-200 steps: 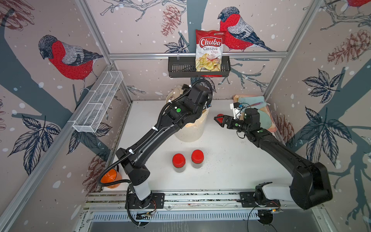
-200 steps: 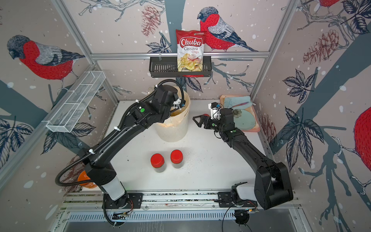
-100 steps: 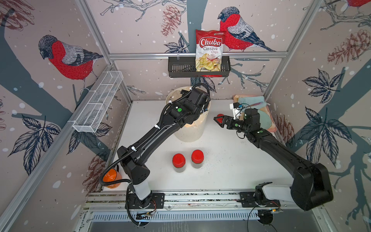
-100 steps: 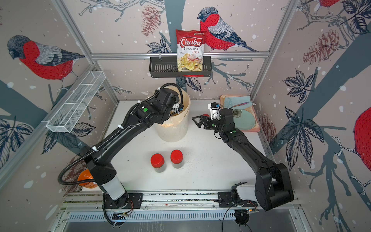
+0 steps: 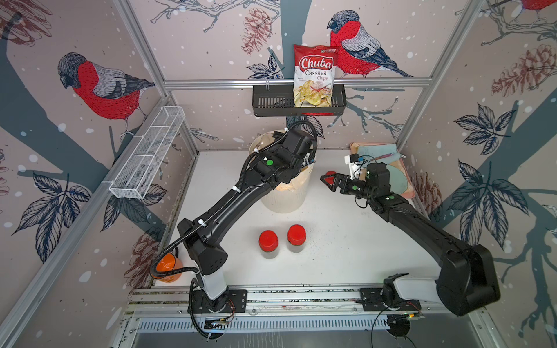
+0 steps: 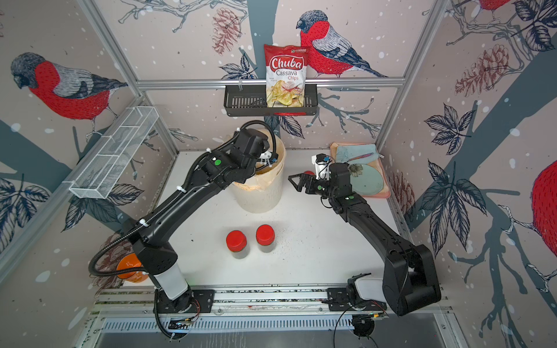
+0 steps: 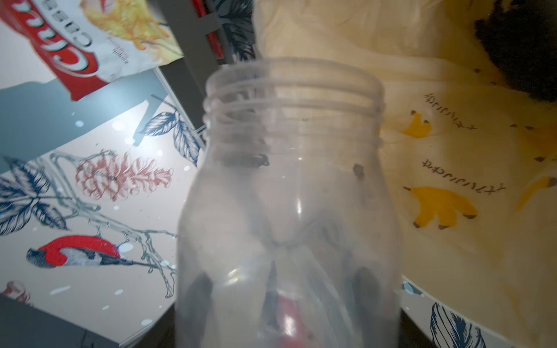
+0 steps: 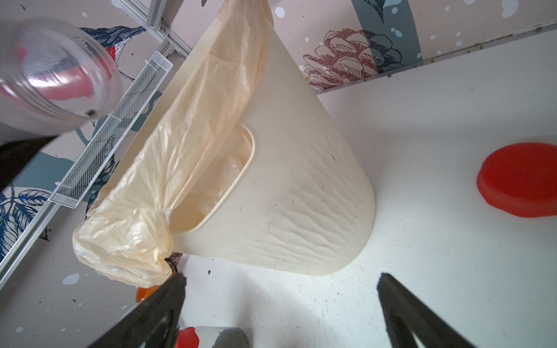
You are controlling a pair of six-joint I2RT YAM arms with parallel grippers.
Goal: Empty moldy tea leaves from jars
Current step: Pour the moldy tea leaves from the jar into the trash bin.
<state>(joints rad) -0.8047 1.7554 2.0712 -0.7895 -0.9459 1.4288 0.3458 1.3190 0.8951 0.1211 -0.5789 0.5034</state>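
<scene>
One jar (image 7: pixel 289 195) of three looks emptied: clamped in the left gripper (image 7: pixel 281 289), mouth tipped toward the bin (image 8: pixel 286 195), only specks clinging. Two capped jars (image 5: pixel 268 244) holding tea leaves (image 6: pixel 239 254) stand well away from both grippers; the right gripper (image 8: pixel 280 281) gapes empty beside a loose lid (image 8: pixel 518 180).

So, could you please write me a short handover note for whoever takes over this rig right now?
Left gripper: shut on the open clear plastic jar, held at the mouth of the white ribbed bin with its yellowish liner; only a few dark tea-leaf bits cling inside.
Right gripper: open, empty, beside the bin, near the loose round red lid on the table.
Done: this jar is uncapped and all but emptied.
Left: the two red-lidded clear jars at the table's front stand capped with dark contents; open and empty both.
</scene>
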